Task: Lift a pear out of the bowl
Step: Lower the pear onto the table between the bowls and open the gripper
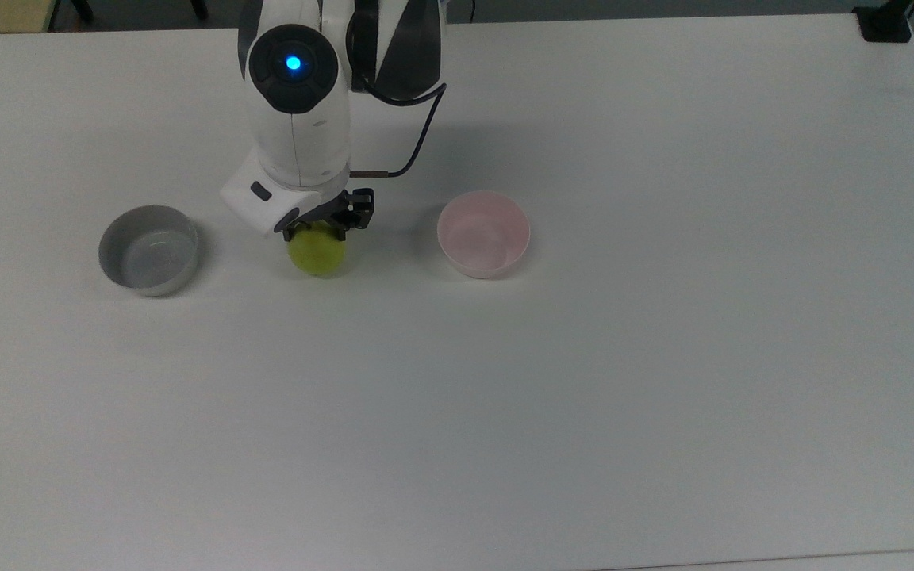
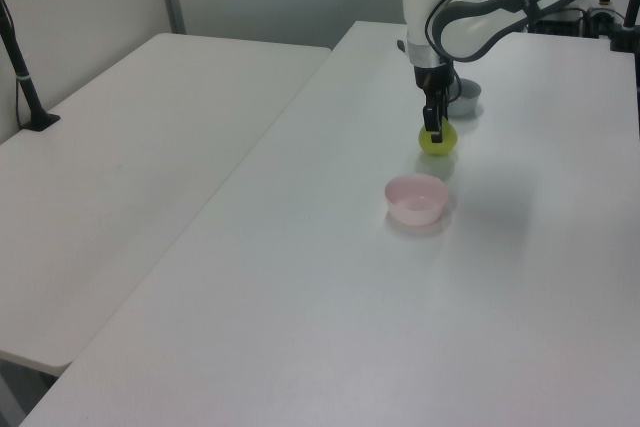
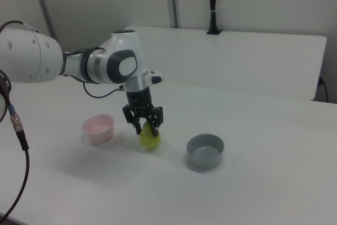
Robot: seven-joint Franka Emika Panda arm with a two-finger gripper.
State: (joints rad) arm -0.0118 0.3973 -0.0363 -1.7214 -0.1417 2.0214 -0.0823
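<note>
The top view shows the gripper (image 1: 319, 230) closed around the upper part of the pear (image 1: 317, 252), with one black finger on each side of the fruit. The pear is between the two bowls, not inside either of them: the pink bowl (image 1: 483, 235) stands apart on the top view's right, and the grey bowl (image 1: 148, 249) stands apart on the top view's left. Both bowls look empty. In the right view the pear (image 3: 149, 138) hangs from the gripper (image 3: 143, 125) with its round bottom very near the white table (image 3: 253, 183); I cannot tell if it touches the surface. There the pink bowl (image 3: 98, 128) is on the right view's left and the grey bowl (image 3: 205, 150) on the right view's right. In the left view the gripper (image 2: 433, 132) points straight down, the pear (image 2: 437, 139) is below it, and the pink bowl (image 2: 417, 198) is nearer to the camera than the pear.
</note>
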